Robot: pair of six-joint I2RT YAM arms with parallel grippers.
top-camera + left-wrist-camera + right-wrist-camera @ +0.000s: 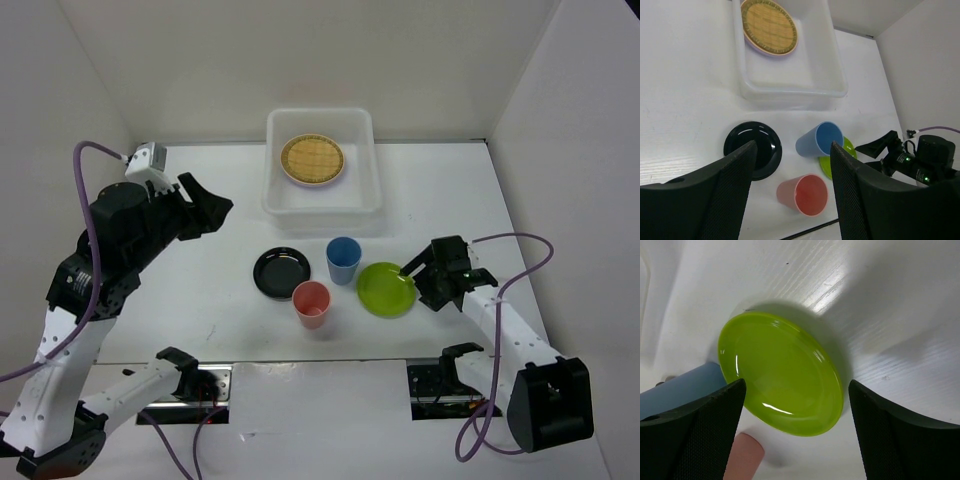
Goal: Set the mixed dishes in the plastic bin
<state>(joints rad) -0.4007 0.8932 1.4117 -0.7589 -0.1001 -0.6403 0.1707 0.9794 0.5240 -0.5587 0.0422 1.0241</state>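
Note:
The plastic bin [322, 212] stands at the back centre and holds the woven tan plate [312, 159] on a lavender plate [760, 49]. In front of it on the table are the black plate [281, 272], the upright blue cup [343, 259], the upright pink cup [312, 304] and the lime green plate [386, 289]. My right gripper [418, 283] is open, low at the green plate's right edge, its jaws either side of the plate [780, 372]. My left gripper [212, 212] is open and empty, raised left of the bin. The pale orange plate is out of view.
White walls close in the table at the back, left and right. The blue cup [820, 140] stands right against the green plate [826, 167], with the pink cup [805, 195] just in front. The black plate [760, 145] lies left of the cups.

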